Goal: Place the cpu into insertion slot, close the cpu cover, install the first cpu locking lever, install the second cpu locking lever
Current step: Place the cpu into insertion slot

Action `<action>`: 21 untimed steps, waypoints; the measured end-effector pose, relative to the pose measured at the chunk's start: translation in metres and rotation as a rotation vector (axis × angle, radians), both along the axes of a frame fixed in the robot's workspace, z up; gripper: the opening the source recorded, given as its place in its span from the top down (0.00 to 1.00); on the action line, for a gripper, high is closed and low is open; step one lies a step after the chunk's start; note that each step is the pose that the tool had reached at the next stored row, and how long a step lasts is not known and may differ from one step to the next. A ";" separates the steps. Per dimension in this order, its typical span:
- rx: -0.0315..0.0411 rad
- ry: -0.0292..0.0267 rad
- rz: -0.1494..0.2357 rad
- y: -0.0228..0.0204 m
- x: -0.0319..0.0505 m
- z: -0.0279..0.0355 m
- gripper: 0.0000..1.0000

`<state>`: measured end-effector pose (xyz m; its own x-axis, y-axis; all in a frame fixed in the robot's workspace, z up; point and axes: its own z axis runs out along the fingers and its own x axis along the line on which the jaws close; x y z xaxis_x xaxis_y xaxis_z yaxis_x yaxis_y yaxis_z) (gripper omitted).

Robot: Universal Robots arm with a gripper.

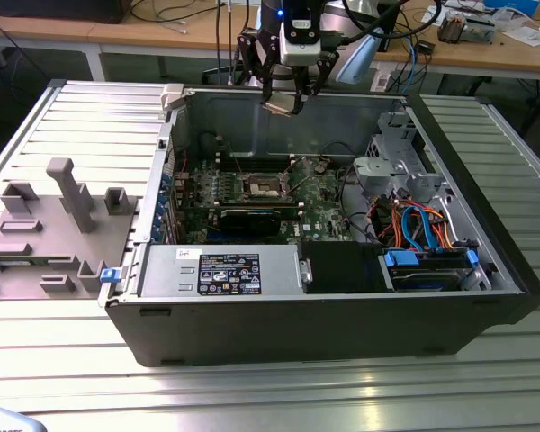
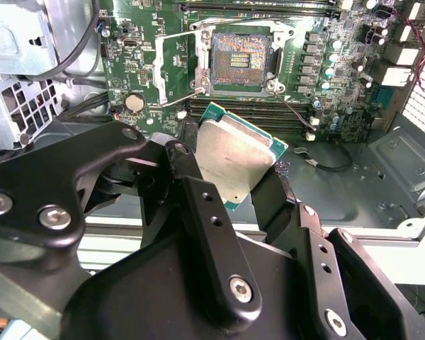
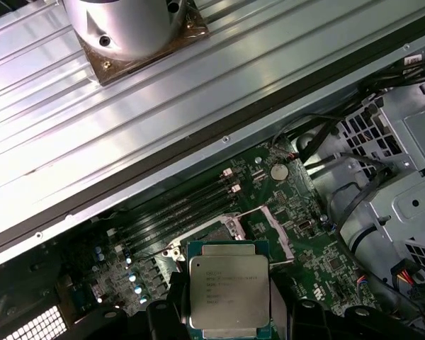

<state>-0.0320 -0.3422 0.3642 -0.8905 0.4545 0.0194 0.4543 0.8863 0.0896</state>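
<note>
My gripper (image 1: 283, 97) hangs above the back wall of the open computer case, shut on the cpu (image 1: 282, 106). In both wrist views the cpu (image 2: 234, 152) (image 3: 229, 289) is a square chip with a silver top and a green rim, pinched at two opposite edges between the black fingers (image 2: 191, 177). It is held in the air, clear of the green motherboard (image 1: 319, 193). The insertion slot (image 2: 241, 60) (image 1: 265, 186) lies bare with its contacts showing. In the first wrist view the chip hides part of the slot (image 3: 251, 221). The cpu cover (image 2: 160, 71) is flipped open beside the slot.
A grey power supply (image 1: 220, 270) fills the case's near side. A drive cage with orange and blue cables (image 1: 423, 234) sits at the exterior view's right. A grey fixture block (image 1: 63, 211) rests on the ribbed table outside the case. A coin battery (image 2: 134, 101) lies near the slot.
</note>
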 end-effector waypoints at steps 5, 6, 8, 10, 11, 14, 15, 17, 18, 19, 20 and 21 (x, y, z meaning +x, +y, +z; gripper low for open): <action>0.0000 0.0000 -0.004 0.0000 0.0000 0.0000 0.45; 0.0000 0.0000 -0.004 0.0000 0.0000 0.0000 0.45; 0.0000 0.0000 -0.006 0.0000 0.0000 0.0000 0.45; 0.0000 0.0000 -0.007 0.0000 0.0000 0.0000 0.45; 0.0000 0.0000 -0.008 0.0000 0.0000 0.0000 0.45; 0.0000 0.0000 -0.009 0.0000 0.0000 0.0000 0.45; 0.0000 0.0000 -0.010 0.0000 0.0000 0.0000 0.45; 0.0000 0.0000 -0.011 0.0000 0.0000 0.0000 0.45; 0.0000 0.0000 -0.012 0.0000 0.0000 0.0000 0.45; 0.0000 0.0000 -0.013 0.0000 0.0000 0.0000 0.45; 0.0000 0.0000 -0.013 0.0000 0.0000 0.0000 0.45; -0.0001 0.0000 -0.014 0.0000 0.0000 0.0000 0.45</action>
<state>-0.0320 -0.3422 0.3642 -0.8839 0.4674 0.0193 0.4671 0.8796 0.0896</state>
